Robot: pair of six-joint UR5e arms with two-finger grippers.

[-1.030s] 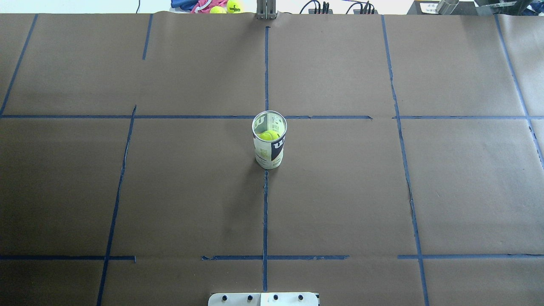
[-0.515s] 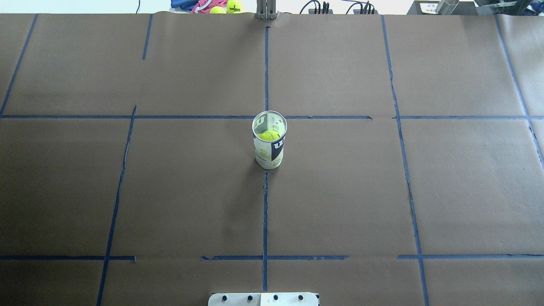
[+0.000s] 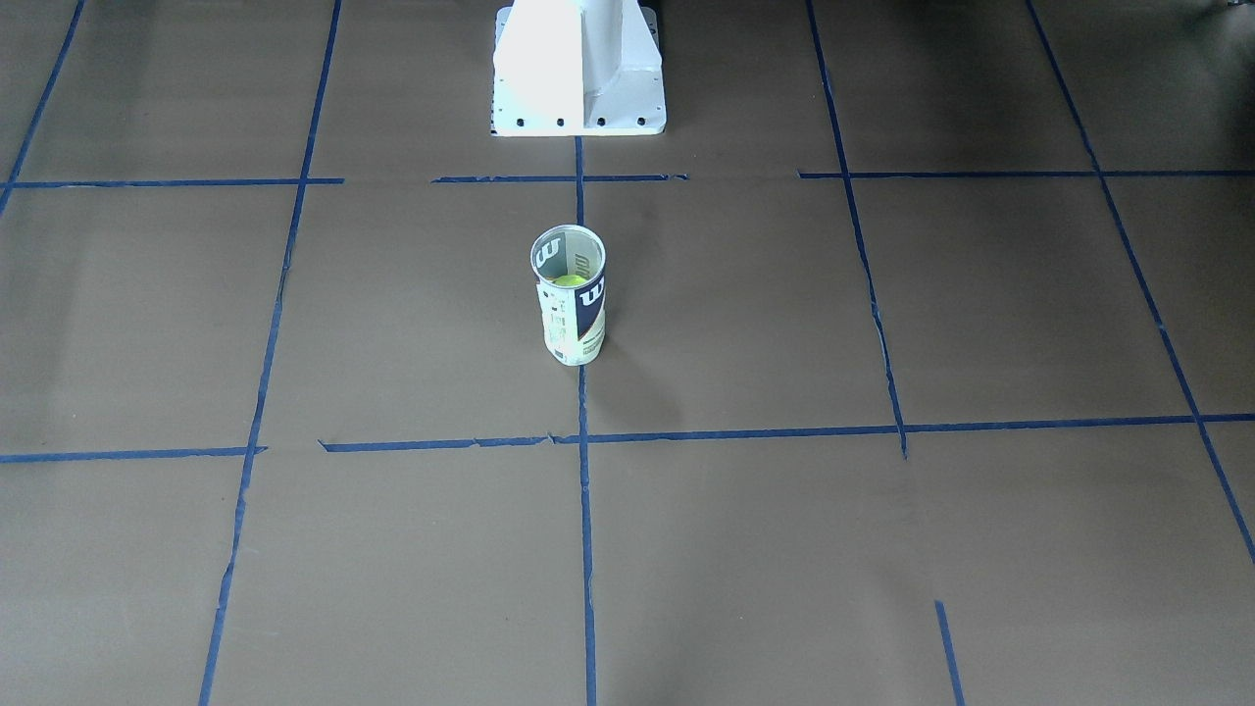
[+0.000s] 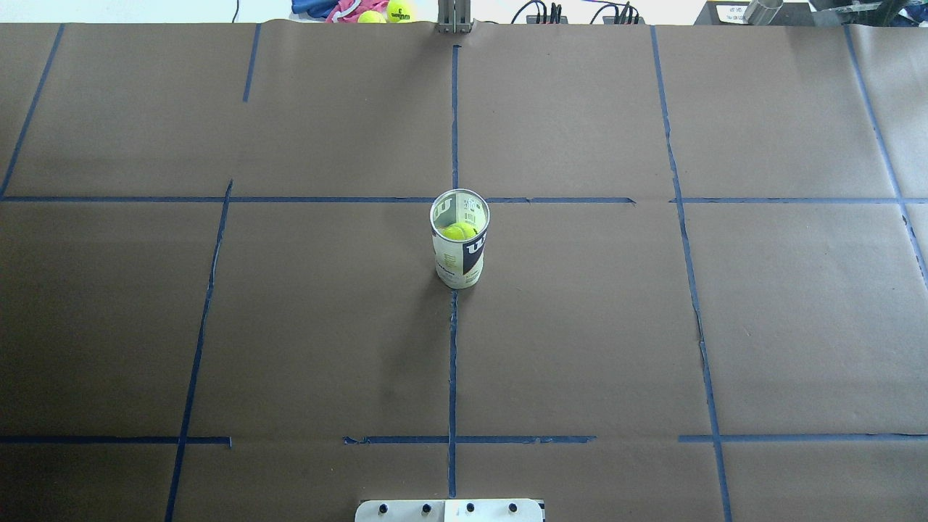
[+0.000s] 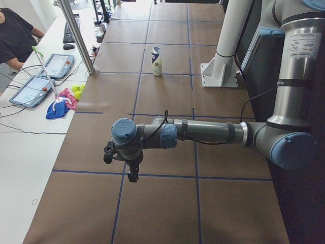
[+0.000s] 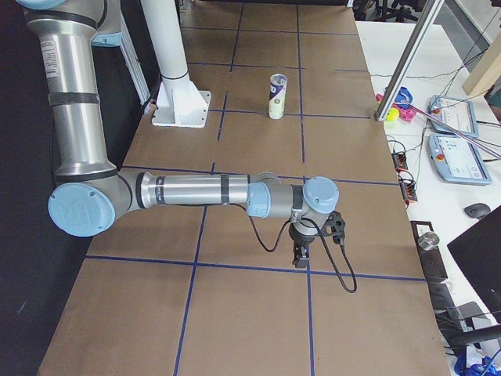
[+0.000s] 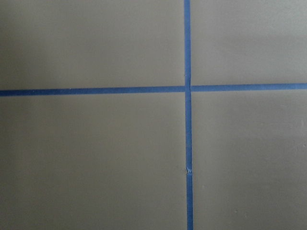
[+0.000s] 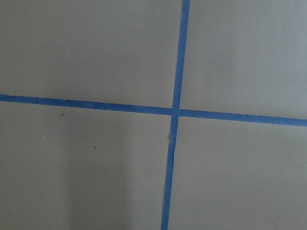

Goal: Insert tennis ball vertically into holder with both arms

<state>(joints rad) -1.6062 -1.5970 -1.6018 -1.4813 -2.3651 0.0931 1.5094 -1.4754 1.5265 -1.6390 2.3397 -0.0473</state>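
The holder [image 4: 460,254] stands upright at the table's centre on a blue tape line, also seen in the front view [image 3: 570,319] and both side views [image 5: 157,61] [image 6: 276,96]. A yellow-green tennis ball [image 4: 459,232] sits inside it, below the open rim [image 3: 569,280]. Neither arm touches it. My left gripper [image 5: 133,174] hangs over the brown paper far from the can, near the table's left end. My right gripper [image 6: 300,257] hangs the same way near the right end. I cannot tell whether either is open or shut. Both wrist views show only paper and crossed tape.
The white pedestal base [image 3: 578,74] stands on the near side of the can. Two loose tennis balls [image 4: 388,12] and cloth lie beyond the far edge beside a metal post [image 4: 454,16]. A person [image 5: 15,35] sits by teach pendants [image 5: 43,76] on the side bench.
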